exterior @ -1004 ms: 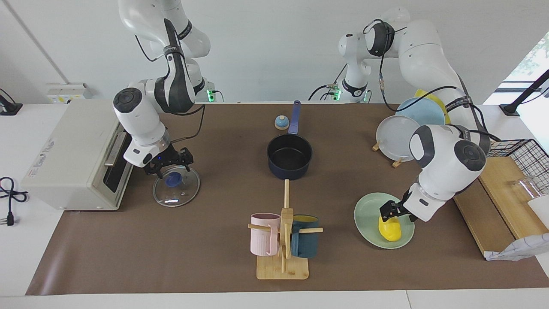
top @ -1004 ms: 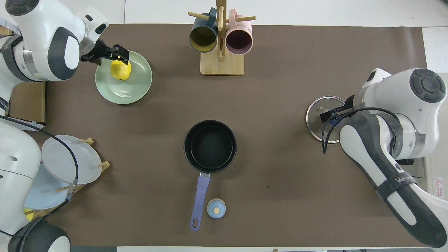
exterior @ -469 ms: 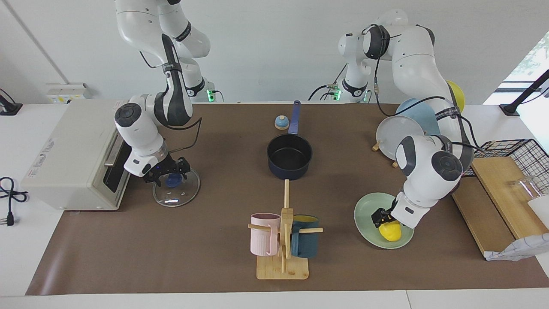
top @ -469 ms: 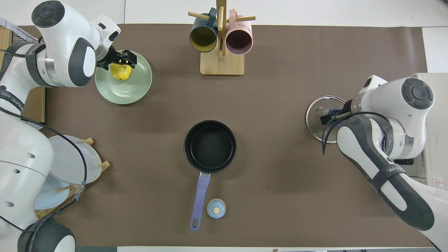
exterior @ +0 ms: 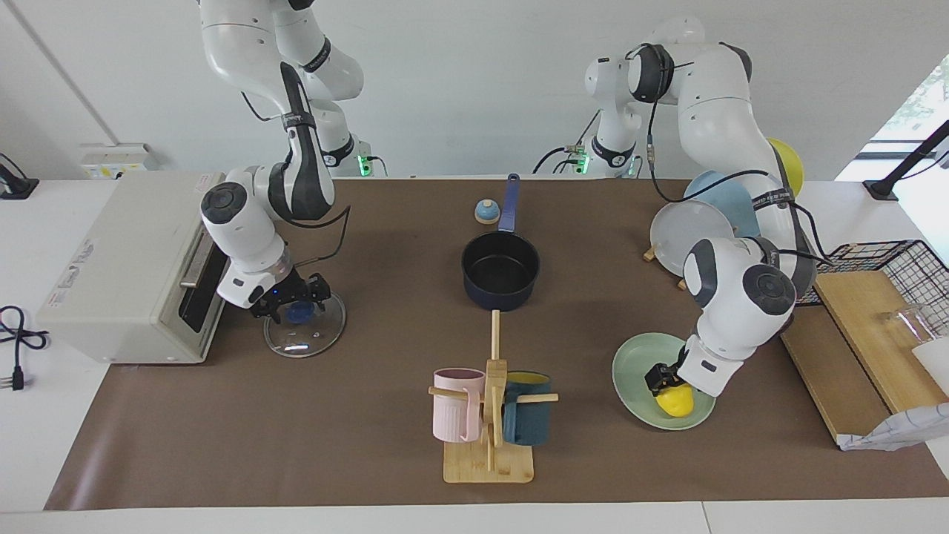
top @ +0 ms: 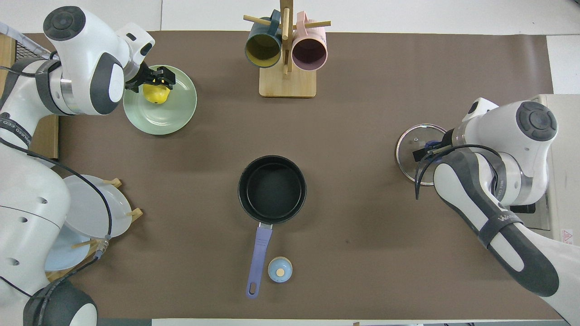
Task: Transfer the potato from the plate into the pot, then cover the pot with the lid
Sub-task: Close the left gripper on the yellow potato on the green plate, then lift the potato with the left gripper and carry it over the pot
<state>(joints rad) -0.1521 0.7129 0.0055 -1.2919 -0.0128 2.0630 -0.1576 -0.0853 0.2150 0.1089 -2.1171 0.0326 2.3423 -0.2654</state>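
Note:
The yellow potato (exterior: 678, 401) (top: 156, 93) lies on the mint-green plate (exterior: 635, 365) (top: 168, 118) toward the left arm's end of the table. My left gripper (exterior: 662, 378) (top: 159, 79) is low over the potato, open, with its fingers at the potato's top. The navy pot (exterior: 500, 271) (top: 272, 183) stands empty mid-table, its blue handle pointing toward the robots. The glass lid (exterior: 315, 335) (top: 407, 144) lies flat in front of the toaster oven. My right gripper (exterior: 291, 300) (top: 430, 148) is open, down around the lid's blue knob (exterior: 299, 314).
A mug rack (exterior: 489, 445) (top: 287, 83) with a pink and a teal mug stands farther from the robots than the pot. A small blue bell (exterior: 486, 212) (top: 280, 270) sits beside the pot handle. Toaster oven (exterior: 126, 267), plate rack (exterior: 693, 226) (top: 86, 206), wooden board (exterior: 867, 348).
My left gripper has come down closer onto the potato. My right gripper has lowered around the lid's knob. Potato, lid and pot have not moved.

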